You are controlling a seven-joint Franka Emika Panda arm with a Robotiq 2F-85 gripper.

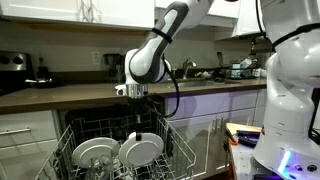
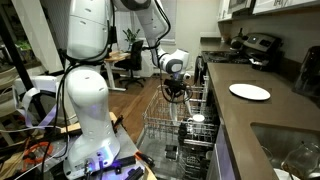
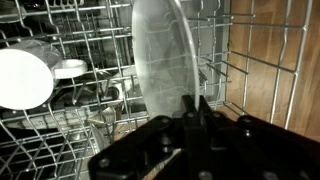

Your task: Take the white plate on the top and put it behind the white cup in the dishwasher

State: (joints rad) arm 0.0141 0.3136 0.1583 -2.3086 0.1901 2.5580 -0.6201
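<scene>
Grey wire rack (image 2: 160,128) is slid out of the dishwasher (image 1: 100,122) under the bench (image 2: 290,112), and the arm reaches straight down into it. The hand (image 1: 138,126) is pressed together on the top rim of the plate (image 1: 142,151), so it's pinching it. The wrist view makes that pretty clear: the plate is edge-on there and runs up from between the dark fingers (image 3: 205,108). The plate is upright on its edge in the rack among the tines, just beside another white dish (image 1: 95,153) that's also standing up. The cup (image 2: 197,118) sits in the rack too, farther from that camera than the hand is. Honestly I can't tell from these angles whether the plate is lined up behind the cup or just somewhere near it. There's also a spare plate (image 2: 249,92), white, lying flat on the bench, well apart from the hand.
</scene>
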